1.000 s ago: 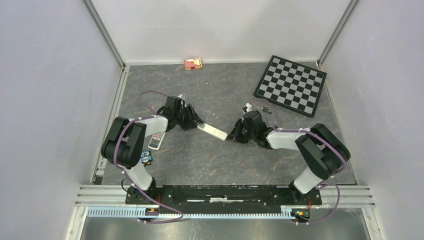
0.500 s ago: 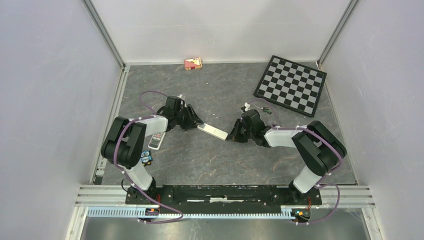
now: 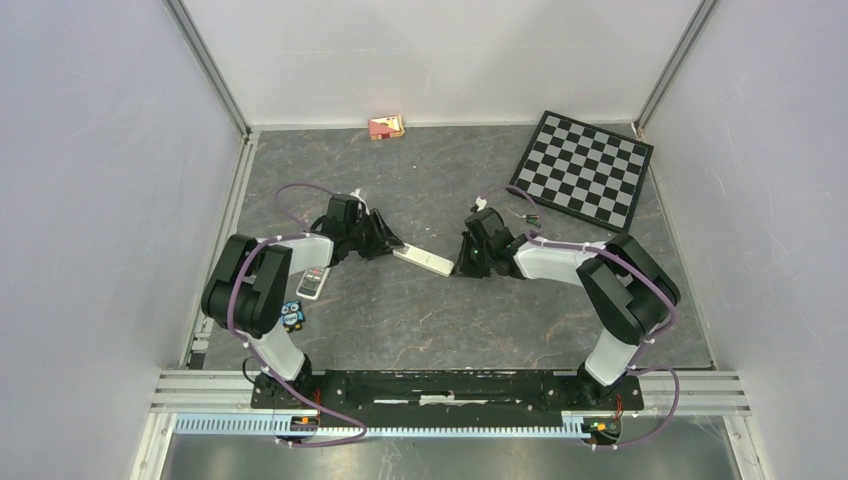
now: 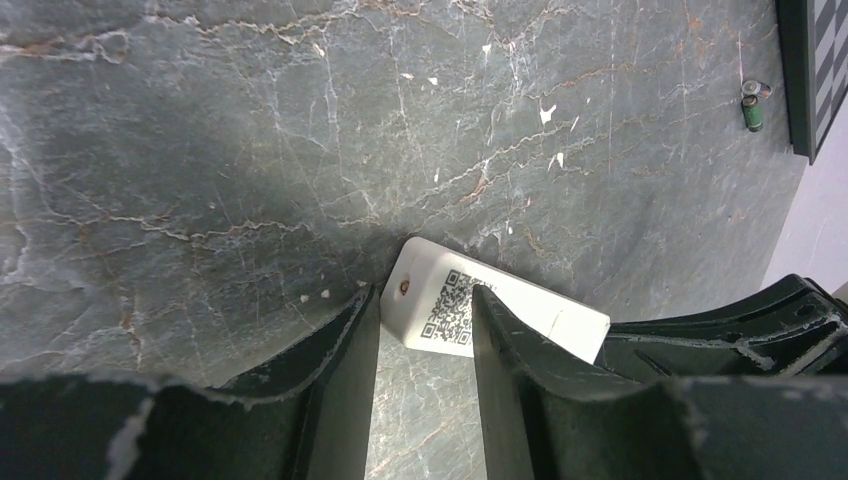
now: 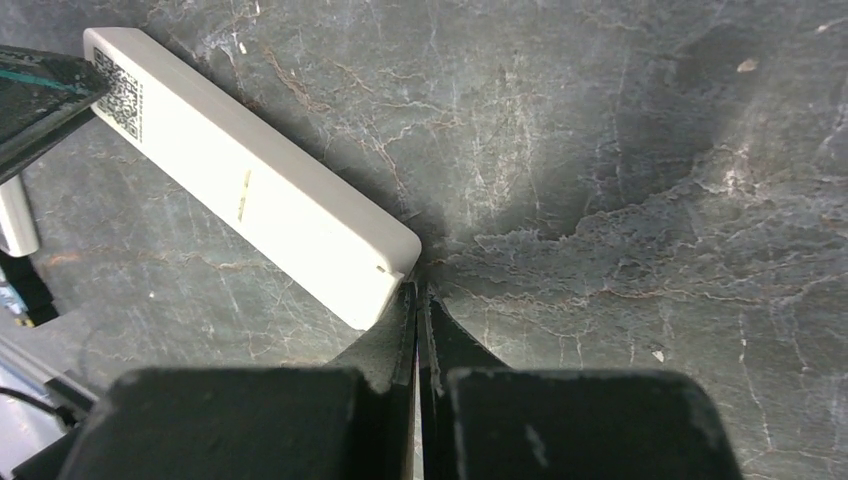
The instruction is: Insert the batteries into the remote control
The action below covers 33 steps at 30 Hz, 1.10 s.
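A dark, marble-veined table (image 3: 420,330) fills the top view, with pale walls on three sides. The left arm (image 3: 262,285) reaches in from the lower left and the right arm (image 3: 622,292) from the lower right, and both meet near the centre. A black-and-white checkerboard (image 3: 582,170) lies tilted in the upper right of the frame.

The white remote (image 3: 423,261) lies flat on the table at the centre of the frame, slanting down to the right. The left gripper (image 3: 392,247) straddles its upper-left end. In the left wrist view its fingers (image 4: 345,350) stand apart with the remote's QR-coded end (image 4: 435,305) between them, close against both sides. Whether they are actually clamped on it cannot be told.

The right gripper (image 3: 462,268) is at the remote's lower-right end. Its fingers (image 5: 400,330) are pressed together and hold nothing, and their tips meet the corner of the remote (image 5: 250,190).

Another white remote (image 3: 315,282) lies beside the left arm, at centre left. A small red-and-yellow box (image 3: 385,126) sits at the top centre against the back wall. An owl figure (image 3: 291,316) is on the table beside the left arm. The batteries (image 4: 752,108), tiny dark cylinders, lie loose on the table just beside the checkerboard's edge, well apart from the white remote.
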Tool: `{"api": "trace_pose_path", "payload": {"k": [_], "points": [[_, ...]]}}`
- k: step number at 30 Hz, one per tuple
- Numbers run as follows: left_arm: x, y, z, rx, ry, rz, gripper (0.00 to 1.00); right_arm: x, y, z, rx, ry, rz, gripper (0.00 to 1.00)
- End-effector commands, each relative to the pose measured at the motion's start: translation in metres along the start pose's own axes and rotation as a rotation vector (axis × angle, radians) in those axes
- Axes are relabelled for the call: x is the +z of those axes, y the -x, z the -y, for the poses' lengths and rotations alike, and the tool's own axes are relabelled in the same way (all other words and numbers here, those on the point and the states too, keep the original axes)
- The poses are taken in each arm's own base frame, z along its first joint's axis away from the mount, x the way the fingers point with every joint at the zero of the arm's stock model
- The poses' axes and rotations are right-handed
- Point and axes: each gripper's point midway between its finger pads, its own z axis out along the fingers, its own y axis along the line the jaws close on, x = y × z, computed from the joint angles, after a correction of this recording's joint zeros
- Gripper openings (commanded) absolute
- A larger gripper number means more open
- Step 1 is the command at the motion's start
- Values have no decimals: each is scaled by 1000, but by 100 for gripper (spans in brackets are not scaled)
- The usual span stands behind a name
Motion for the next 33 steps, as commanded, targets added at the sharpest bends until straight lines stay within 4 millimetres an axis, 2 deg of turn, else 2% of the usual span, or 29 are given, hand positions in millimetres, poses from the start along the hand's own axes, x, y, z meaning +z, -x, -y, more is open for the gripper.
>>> {"api": "trace_pose_path", "payload": {"k": [1, 12, 17, 22, 33], "points": [[-5, -21, 23, 4, -121, -71, 44, 14, 3, 4, -35, -101, 28, 0], [-3, -43, 23, -30, -181, -114, 39, 35, -5, 13, 13, -233, 6, 0], [-2, -49, 20, -39, -195, -123, 38, 49, -6, 8, 50, -246, -12, 0], [-1, -53, 18, -44, -202, -130, 37, 64, -3, -6, 57, -245, -34, 0], [1, -54, 17, -37, -209, -133, 37, 94, -17, -8, 31, -271, -123, 0]]}}
